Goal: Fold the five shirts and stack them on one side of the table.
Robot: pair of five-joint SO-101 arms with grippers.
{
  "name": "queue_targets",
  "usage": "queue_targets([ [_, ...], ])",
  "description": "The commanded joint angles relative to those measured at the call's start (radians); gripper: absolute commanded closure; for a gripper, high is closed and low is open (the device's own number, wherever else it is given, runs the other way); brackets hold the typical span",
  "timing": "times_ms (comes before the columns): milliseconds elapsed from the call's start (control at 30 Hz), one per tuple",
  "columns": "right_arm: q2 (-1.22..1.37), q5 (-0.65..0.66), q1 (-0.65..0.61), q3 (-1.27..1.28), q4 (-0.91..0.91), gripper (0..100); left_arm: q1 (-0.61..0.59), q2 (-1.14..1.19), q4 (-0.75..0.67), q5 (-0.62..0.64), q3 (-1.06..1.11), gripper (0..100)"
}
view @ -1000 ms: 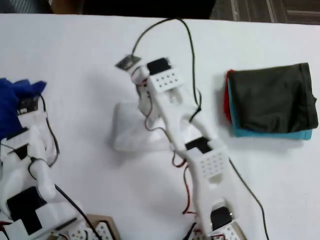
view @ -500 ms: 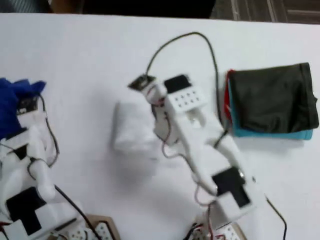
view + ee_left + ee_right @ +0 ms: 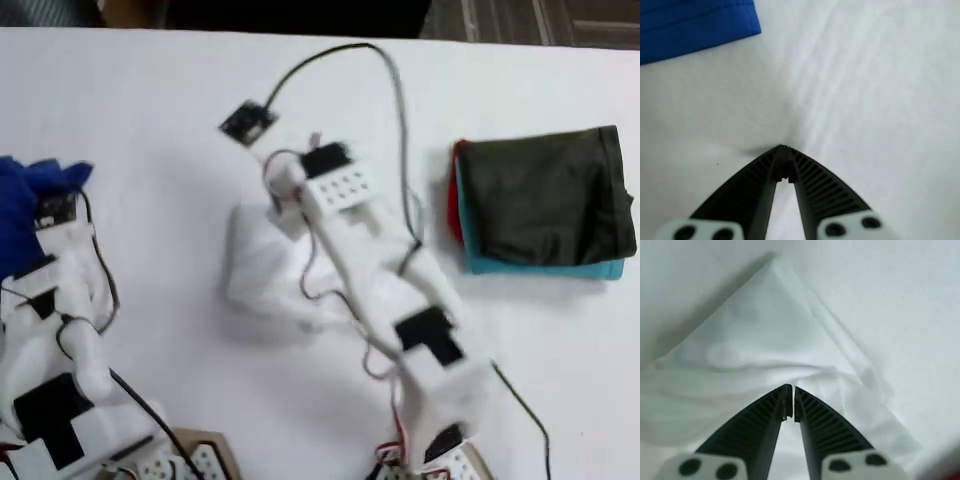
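White shirt [image 3: 258, 268] mid-table, stack [image 3: 545, 195] well apart

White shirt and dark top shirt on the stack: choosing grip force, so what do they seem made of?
White shirt: thin, soft matte fabric, probably cotton knit; it creases and puckers. Dark top shirt: likewise matte cloth, perhaps heavier; its folded edges look rounded. Exact fibre can't be told.

The blue shirt [image 3: 25, 195] is cut off at the edge; the right arm [image 3: 375, 265] hides part of the white shirt [image 3: 258, 268]; the dark shirt [image 3: 545, 195] covers most of the red shirt [image 3: 457, 205] and the teal shirt [image 3: 540, 268]
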Motion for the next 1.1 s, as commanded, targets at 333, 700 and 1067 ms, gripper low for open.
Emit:
queue_targets([
  [333, 0.363, -0.008, -0.002, -0.454, 0.340, 97.8, -0.005, -0.034, -0.017, 0.012, -0.001, 97],
  [700, 0.196, 0.000, 0.041, -0.350, 0.410, 97.8, -0.005, -0.034, -0.017, 0.012, -0.001, 97],
  [1067, -0.047, 0.002, 0.042, 0.061, 0.410, 97.8, -0.006, -0.034, -0.017, 0.012, -0.001, 97],
])
